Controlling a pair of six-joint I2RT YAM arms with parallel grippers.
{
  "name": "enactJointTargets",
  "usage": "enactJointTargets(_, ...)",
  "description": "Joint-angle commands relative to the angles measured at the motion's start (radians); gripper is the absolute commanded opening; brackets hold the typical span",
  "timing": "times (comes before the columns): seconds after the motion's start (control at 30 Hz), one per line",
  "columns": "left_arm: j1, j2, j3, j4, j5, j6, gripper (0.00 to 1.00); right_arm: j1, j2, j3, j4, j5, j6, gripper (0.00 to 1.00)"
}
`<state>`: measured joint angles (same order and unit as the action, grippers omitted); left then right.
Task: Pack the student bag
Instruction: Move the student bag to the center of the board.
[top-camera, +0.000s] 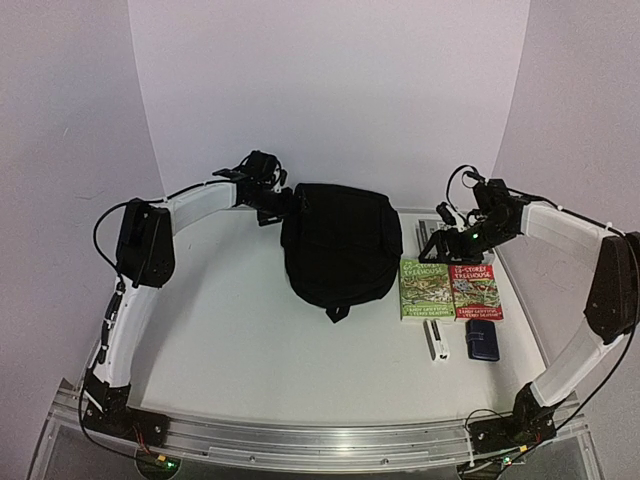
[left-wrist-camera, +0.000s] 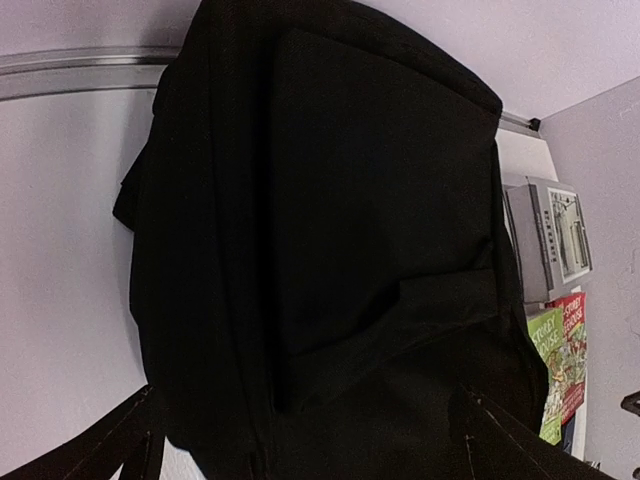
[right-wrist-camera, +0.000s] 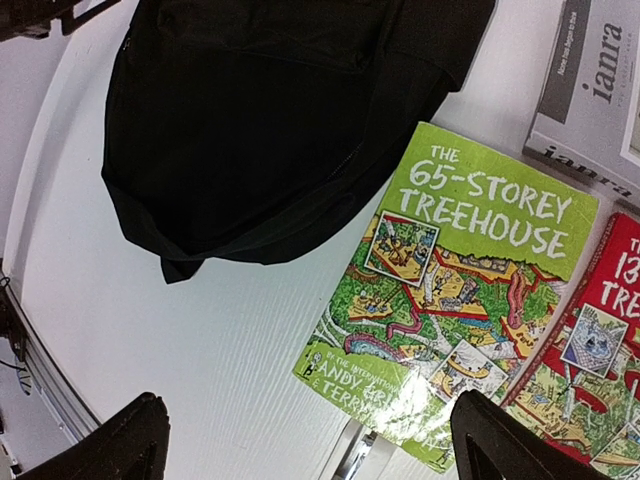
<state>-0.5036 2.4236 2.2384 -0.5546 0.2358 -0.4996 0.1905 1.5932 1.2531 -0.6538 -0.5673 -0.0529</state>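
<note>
The student bag (top-camera: 340, 250) lies flat toward the far edge of the white surface (top-camera: 240, 340), midway between its left and right edges. Its black fabric swallows detail, so zip and pockets are hard to make out. Only a small loop shows at its near end.

The left hand (left-wrist-camera: 307, 393), fingers spread wide, hangs at the bag's far-left corner; whether it touches the cloth I cannot tell. The right hand (right-wrist-camera: 310, 400), likewise spread and holding nothing, hovers over a green book (right-wrist-camera: 450, 290). Beside that lies a red book (right-wrist-camera: 600, 350), cut off in the wrist view, as is a grey booklet (right-wrist-camera: 600, 90). A dark-blue case (top-camera: 482, 340) lies near the right edge.

Plain pale walls (top-camera: 330, 90) enclose the surface.
</note>
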Motion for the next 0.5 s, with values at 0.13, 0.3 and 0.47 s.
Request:
enactJointTargets(0.13,0.060,0.116,0.128,-0.044,0.030,-0.053,0.76,0.002,-0.087,-0.044,0.010,0.000,-0.003,0.98)
enactJointTargets(0.3,0.083,0.075,0.031,-0.017,0.052,-0.094,0.26,0.006,-0.085,-0.039,0.010,-0.007,0.000,0.98)
enactJointTargets(0.47,0.093,-0.068,-0.237,0.114,0.051,-0.149,0.01,0.024,-0.056,-0.019,0.010,-0.011,0.003,0.98)
